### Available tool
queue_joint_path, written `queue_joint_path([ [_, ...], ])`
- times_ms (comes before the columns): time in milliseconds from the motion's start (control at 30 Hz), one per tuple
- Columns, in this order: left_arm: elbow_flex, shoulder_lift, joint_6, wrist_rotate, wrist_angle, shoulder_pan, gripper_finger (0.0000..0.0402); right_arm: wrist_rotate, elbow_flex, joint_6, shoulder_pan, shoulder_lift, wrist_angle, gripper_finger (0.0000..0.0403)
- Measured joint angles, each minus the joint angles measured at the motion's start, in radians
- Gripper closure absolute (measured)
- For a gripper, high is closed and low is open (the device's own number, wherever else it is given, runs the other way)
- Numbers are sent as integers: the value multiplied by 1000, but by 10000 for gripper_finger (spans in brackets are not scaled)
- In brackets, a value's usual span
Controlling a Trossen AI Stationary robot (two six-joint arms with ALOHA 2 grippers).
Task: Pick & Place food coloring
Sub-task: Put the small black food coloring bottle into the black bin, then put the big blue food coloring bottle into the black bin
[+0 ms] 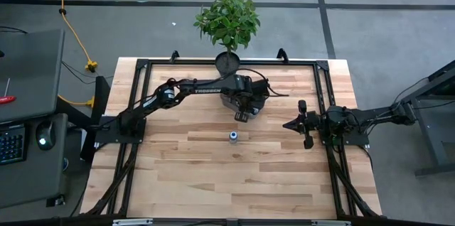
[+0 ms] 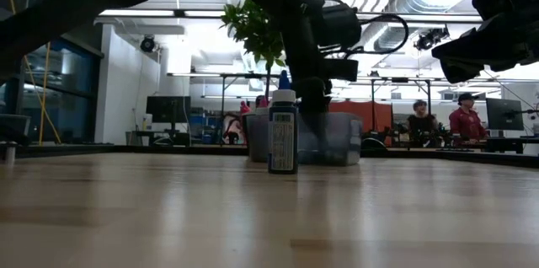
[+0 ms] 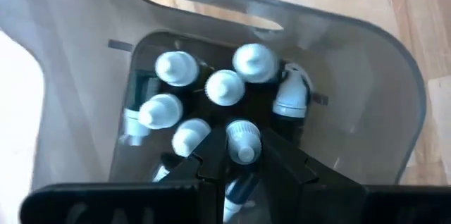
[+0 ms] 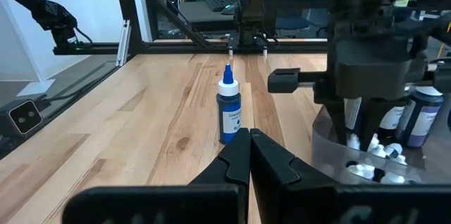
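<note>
A clear plastic bin (image 3: pixel 394 69) stands on the wooden table's far middle, with several white-capped food coloring bottles (image 3: pixel 225 86) upright inside it. My left gripper (image 3: pixel 239 159) points steeply down into the bin, shut on one more small bottle (image 3: pixel 243 139). In the high view this gripper (image 1: pixel 243 116) is at the bin's near side. A single blue-tipped bottle (image 1: pixel 232 136) stands upright on its base in the open, nearer than the bin (image 2: pixel 333 137). My right gripper (image 4: pixel 249 138) waits shut at the table's right, holding nothing. My left gripper pinches the small bottle's white cap between its two fingers, coming from above and pointing steeply down. The bottle hangs over the other bottles inside the bin.
A potted plant (image 1: pixel 227 23) stands at the table's far edge, just behind the bin. A black frame (image 1: pixel 323 98) runs around the work area. Bare wood lies on the table's near half. People (image 2: pixel 463 120) are in the room beyond the table.
</note>
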Motion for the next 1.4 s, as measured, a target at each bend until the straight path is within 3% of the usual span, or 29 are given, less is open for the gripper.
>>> queue_joint_path([
  [367,1,-1,-7,1,-7,2,341,0,0,0,0,0,0,400],
  [733,1,-1,-7,19,-9,2,267,0,0,0,0,0,0,400],
  [1067,29,-1,0,-52,-43,2,264,0,0,0,0,0,0,400],
  [1400,128,-3,4,-2,-117,2,263,0,0,0,0,0,0,400],
])
